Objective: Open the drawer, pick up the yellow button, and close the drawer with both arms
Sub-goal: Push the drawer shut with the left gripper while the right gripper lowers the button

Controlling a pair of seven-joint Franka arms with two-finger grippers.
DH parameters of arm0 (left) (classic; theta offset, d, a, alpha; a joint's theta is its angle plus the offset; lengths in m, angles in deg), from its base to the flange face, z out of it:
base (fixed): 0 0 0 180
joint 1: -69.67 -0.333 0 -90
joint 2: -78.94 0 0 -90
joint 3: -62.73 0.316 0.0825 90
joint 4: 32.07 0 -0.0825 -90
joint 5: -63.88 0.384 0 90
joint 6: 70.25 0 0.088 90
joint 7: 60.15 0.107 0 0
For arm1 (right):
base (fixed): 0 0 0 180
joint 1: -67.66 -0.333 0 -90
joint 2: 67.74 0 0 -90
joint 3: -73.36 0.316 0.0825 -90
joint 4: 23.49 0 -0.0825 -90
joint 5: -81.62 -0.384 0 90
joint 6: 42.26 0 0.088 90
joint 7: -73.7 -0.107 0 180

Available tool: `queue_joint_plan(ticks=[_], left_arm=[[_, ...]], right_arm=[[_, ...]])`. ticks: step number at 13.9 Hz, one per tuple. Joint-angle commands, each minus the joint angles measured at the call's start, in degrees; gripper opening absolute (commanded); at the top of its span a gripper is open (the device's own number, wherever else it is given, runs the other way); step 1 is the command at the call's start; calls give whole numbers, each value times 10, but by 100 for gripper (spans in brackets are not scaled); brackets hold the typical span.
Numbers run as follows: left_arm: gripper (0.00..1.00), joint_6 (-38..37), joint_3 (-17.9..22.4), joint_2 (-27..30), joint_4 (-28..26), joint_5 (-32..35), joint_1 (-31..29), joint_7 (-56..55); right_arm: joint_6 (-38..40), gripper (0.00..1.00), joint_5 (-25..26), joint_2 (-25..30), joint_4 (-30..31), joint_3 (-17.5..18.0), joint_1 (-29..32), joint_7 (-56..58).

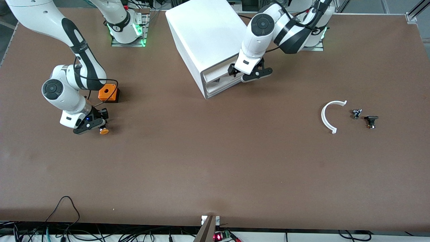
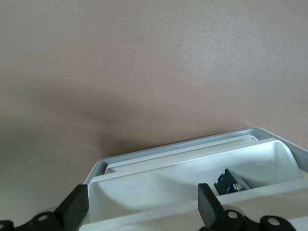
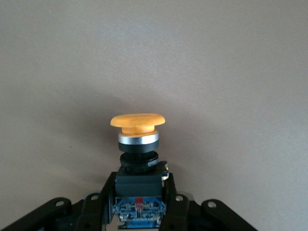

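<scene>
Front view: right pincer clamps the button low over the table near the right arm's end, clear of the cabinet; left wrist view: left pincer spread wide at the cabinet's front, no drawer pulled out; right wrist view: button gripped by its black body.

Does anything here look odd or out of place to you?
Not really: the top white plastic drawer of the big white box-shaped cabinet sits inside its frame, with the open left gripper at its front. The right gripper is shut on the orange-capped push button, held over the table.
</scene>
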Motion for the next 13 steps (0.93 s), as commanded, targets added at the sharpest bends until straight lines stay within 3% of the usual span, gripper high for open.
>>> queue_joint_plan(ticks=[1,6,9,11,13], left_arm=[[100,0,-13,11,-18,-18,-9,4],[100,-16,-47,14,-19,-15,-10,15],[100,-7,-46,17,-15,-4,-31,15],[100,10,-36,17,-10,26,-65,16],[100,25,27,17,15,40,-83,16]], right_arm=[[-6,100,1,6,0,10,11,5],[24,100,-3,20,-26,32,11,-64],[136,100,-6,20,-96,60,11,-171],[217,100,-7,21,-152,90,11,-253],[319,100,-9,20,-223,110,9,-316]])
